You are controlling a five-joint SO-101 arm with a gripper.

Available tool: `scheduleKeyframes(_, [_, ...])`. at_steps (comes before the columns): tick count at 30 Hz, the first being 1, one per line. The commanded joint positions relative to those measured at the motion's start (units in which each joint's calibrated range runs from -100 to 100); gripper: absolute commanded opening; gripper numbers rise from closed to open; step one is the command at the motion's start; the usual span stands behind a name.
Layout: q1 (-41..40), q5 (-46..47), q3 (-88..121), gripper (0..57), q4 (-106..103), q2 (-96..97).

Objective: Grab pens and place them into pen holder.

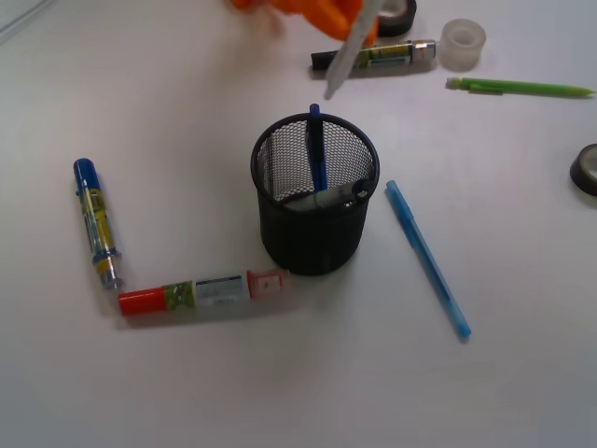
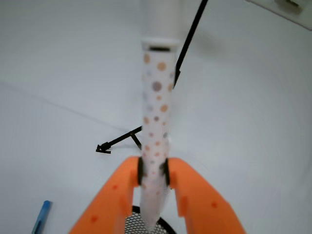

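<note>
The orange gripper [image 2: 155, 183] is clenched on a white dotted pen [image 2: 156, 117], tip down above the mesh pen holder [image 1: 315, 194]; evidently aligned for dropping beside the navy pen [image 1: 316, 149] already inside.

pen holder [image 1: 315, 196] mouth half free, navy pen [image 1: 315, 149] leaning inside

3 thick markers [image 1: 196, 293], 2 black tape rolls [image 1: 586, 168] and a clear tape roll [image 1: 463, 44] lie on the table [image 1: 280, 373].

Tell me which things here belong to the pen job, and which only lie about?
Job: white dotted pen in the claw; mesh cup holding a dark blue pen; light blue pen; green pen.

Lying about: three markers; tape rolls.
</note>
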Motion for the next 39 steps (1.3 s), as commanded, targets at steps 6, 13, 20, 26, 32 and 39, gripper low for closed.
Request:
scheduleKeyframes(6, [-0.20,-6.54,1.59,0.6,-9.15,7.74])
scheduleKeyframes(13, [0.99,-8.16,-2.49,7.3,-10.37,13.69])
scheduleKeyframes(20, [0.62,-7.47,-6.02,29.5,-9.76,14.62])
scheduleKeyframes(26, [-1.25,-0.78,-7.92,30.1,-3.55,9.35])
scheduleKeyframes(32, [-9.25,8.35,-8.38,29.9,28.91,-5.44])
scheduleKeyframes(39, [-22.19,14.46,-9.10,29.8,60.23,-12.92])
